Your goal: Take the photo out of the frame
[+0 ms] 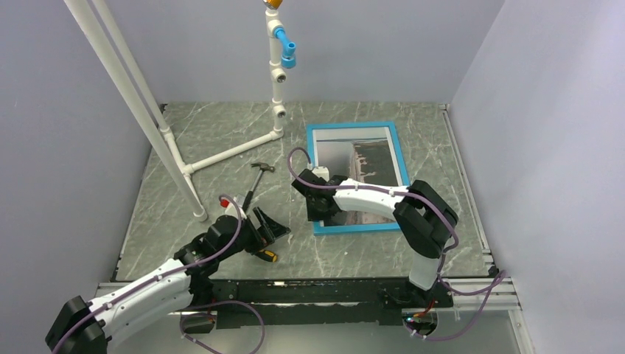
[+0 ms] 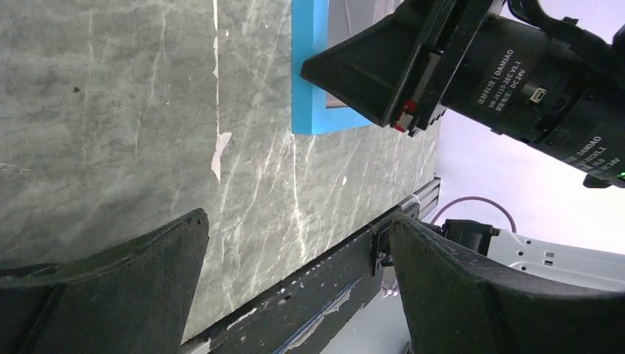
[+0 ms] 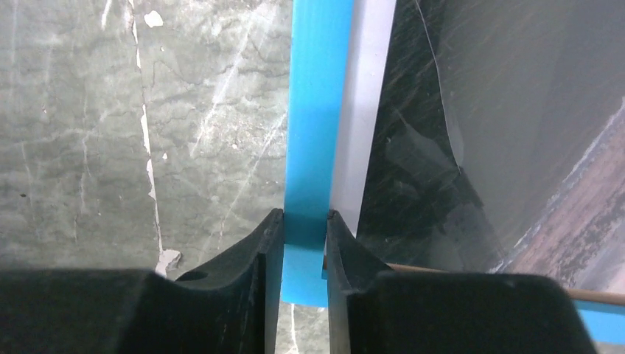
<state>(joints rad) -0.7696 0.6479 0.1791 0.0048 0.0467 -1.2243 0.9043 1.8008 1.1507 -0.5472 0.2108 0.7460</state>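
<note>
We see the desk (image 1: 214, 125) as a smooth, marbled grey-green stone-look surface with a faint sheen. The frame (image 3: 313, 110) is matt, smooth turquoise. The photo (image 3: 479, 110) within it is glossy, catching reflections. The right gripper (image 3: 304, 221) has matt black plastic jaws.

The white-and-black left arm (image 1: 140, 291) stretches low toward one o'clock, its black left gripper (image 1: 274, 225) spread wide and empty. The right arm (image 1: 361, 199) folds back, forearm reaching toward nine o'clock, and the right gripper (image 3: 304, 228) pinches the thin turquoise-blue frame (image 3: 313, 110).
</note>
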